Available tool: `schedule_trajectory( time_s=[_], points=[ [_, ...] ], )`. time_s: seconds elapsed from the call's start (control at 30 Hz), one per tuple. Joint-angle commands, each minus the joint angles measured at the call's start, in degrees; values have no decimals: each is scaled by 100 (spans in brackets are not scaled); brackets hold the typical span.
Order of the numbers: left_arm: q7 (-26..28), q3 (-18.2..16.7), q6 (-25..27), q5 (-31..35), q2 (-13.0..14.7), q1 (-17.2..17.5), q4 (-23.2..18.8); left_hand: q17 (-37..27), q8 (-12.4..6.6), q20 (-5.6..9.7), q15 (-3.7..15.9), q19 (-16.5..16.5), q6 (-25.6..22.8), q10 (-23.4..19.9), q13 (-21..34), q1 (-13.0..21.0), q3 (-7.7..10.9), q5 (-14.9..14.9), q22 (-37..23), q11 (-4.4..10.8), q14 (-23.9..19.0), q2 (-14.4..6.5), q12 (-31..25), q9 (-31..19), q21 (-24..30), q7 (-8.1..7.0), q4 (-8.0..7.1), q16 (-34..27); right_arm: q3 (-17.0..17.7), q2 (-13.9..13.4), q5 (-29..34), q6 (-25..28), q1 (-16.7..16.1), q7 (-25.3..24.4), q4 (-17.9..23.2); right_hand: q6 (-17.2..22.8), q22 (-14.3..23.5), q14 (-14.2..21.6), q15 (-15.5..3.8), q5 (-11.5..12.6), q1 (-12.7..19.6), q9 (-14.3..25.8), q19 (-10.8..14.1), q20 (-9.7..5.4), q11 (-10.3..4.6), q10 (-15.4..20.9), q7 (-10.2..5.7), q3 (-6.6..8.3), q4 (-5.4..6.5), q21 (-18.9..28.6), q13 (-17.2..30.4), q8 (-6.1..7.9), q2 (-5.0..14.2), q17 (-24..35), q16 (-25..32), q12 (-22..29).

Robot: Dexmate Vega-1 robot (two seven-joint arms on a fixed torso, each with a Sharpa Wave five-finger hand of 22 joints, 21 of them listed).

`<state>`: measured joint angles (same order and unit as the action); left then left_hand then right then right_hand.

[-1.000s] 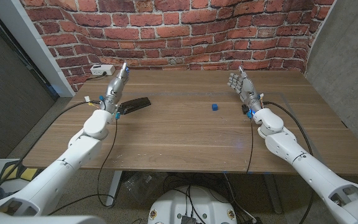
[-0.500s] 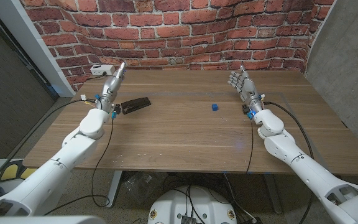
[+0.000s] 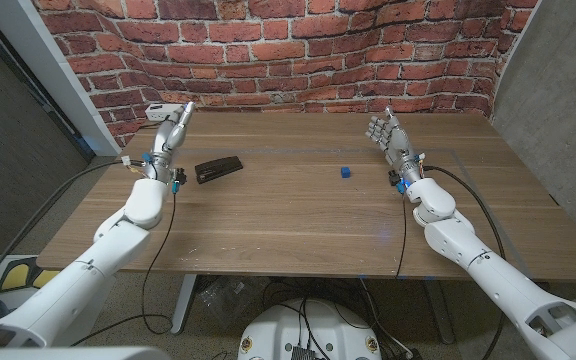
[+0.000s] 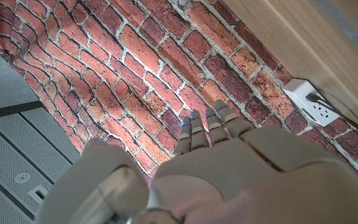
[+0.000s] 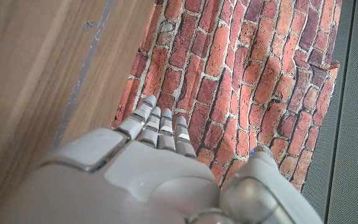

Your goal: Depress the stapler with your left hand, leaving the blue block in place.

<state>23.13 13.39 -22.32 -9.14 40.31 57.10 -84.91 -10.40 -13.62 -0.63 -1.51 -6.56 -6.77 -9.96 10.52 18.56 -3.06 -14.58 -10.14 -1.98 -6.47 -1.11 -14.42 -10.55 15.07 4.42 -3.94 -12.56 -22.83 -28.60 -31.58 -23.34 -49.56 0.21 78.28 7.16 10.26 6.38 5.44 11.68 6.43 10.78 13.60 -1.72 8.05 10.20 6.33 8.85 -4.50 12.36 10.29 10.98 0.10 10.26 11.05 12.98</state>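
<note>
Wood: the table (image 3: 298, 215) is a brown plank top with visible grain, backed by a rough red brick wall (image 3: 298, 50).
Stapler: black, long and flat (image 3: 218, 169), lying toward the table's far left corner, its detail too small to make out.
Left hand: grey and metal-jointed (image 3: 169, 134), raised over the far left edge with straight, parted fingers, holding nothing; the stapler lies just to its right, apart from it.
Blue block: a small cube (image 3: 345, 172) near the middle of the far half, well apart from both hands.
Right hand: (image 3: 387, 133) upright near the far right, fingers extended and spread, empty.
Socket strip: white (image 3: 165, 112), at the far left corner, partly hidden behind the left hand.
</note>
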Motion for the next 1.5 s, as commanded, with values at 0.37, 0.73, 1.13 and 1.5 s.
schedule_trajectory(
  time_s=[0.37,0.73,1.13,1.5],
  points=[
    [940,-3,49,1547,374,328,-52,-8,-56,74,41,-347,-349,-300,22,111,-28,10,-1,9,-315,-38,-32,-11,43,8,69,-49,9,-179,70,459,-225,-334,603,87,24,60,47,3,45,10,26,48,39,52,78,-5,-30,0,20,50,-23,25,-5,-12],
    [1506,-206,943,2419,720,931,-829,-10,-91,79,100,-565,-645,-550,23,187,-57,1,-3,72,-534,-41,-37,-13,42,-73,95,-40,-3,-134,-16,455,-175,-227,466,129,24,83,66,4,47,10,37,62,29,85,74,-10,-32,-5,21,63,-19,26,-2,-8],
    [1611,-235,1617,2984,1051,1174,-1255,-10,-101,79,171,-508,-788,-636,23,218,-72,-6,-1,126,-590,-54,-19,-14,-30,-153,101,-13,-9,-136,-11,483,-76,-186,354,189,26,141,60,2,44,10,75,68,25,148,62,-17,-32,1,22,80,-11,28,11,7],
    [1157,-138,2726,3419,1425,1290,-1822,-12,-22,87,178,-476,-716,-614,25,230,-90,-12,-2,159,-568,-78,44,-17,-93,-175,92,41,11,-69,-61,350,-23,-111,132,211,28,161,67,1,41,9,86,73,21,172,52,-22,-31,-1,22,82,-7,29,11,8]
  ],
)
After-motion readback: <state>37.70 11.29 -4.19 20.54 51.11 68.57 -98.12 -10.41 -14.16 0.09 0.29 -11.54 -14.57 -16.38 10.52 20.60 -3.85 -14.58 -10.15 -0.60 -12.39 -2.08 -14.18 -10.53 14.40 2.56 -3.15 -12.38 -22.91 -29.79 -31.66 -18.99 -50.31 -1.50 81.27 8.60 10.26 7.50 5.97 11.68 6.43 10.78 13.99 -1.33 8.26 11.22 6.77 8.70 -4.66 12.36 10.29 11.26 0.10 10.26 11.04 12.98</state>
